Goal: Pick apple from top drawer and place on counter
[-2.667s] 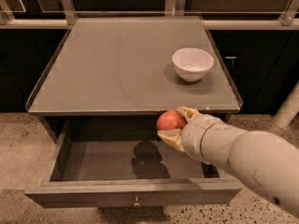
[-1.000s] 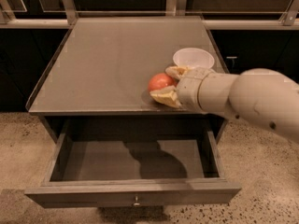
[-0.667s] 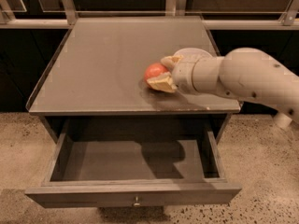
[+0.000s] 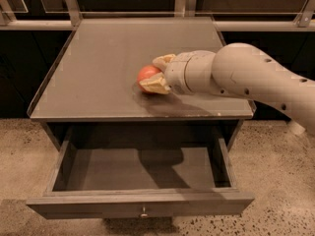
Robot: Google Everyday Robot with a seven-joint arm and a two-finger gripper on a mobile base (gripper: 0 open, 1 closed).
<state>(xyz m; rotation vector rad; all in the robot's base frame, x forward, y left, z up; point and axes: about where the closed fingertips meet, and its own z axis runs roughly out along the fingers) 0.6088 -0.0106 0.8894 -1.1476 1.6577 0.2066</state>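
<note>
The red-orange apple (image 4: 147, 73) is low over the grey counter (image 4: 98, 68), near its middle, and seems to touch it. My gripper (image 4: 156, 74) is opening around the apple, one pale finger behind it and one in front. My white arm reaches in from the right across the counter. The top drawer (image 4: 138, 181) is pulled open below the counter; its inside shows only the arm's shadow. Its small metal knob (image 4: 143, 213) is at the centre of the front.
My arm hides the right part of the counter, where a white bowl stood before. Metal rail posts (image 4: 72, 5) stand behind the counter. Speckled floor (image 4: 275, 181) lies around the cabinet.
My gripper has carried the apple up out of the drawer, then leftward across the counter and down to its surface. The arm now covers the white bowl.
</note>
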